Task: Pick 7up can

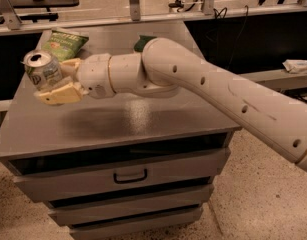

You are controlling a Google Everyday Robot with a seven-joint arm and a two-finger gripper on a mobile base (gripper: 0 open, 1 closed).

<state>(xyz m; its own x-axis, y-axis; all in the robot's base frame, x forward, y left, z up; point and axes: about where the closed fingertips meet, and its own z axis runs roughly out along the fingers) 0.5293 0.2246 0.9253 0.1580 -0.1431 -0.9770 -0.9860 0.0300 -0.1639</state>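
The 7up can (42,69), silver with a green-and-white label and a pull-tab top, is held in the air above the left part of the grey cabinet top (133,119). My gripper (55,81) is shut on the can, with one cream finger (58,94) under and in front of it and the other behind it. The can is tilted slightly to the left. My white arm reaches in from the right across the cabinet.
A flat green chip bag (63,43) lies at the back left of the cabinet top. A green sponge-like object (141,41) is mostly hidden behind my arm. The cabinet has drawers (128,176) below. A dark shelf runs behind.
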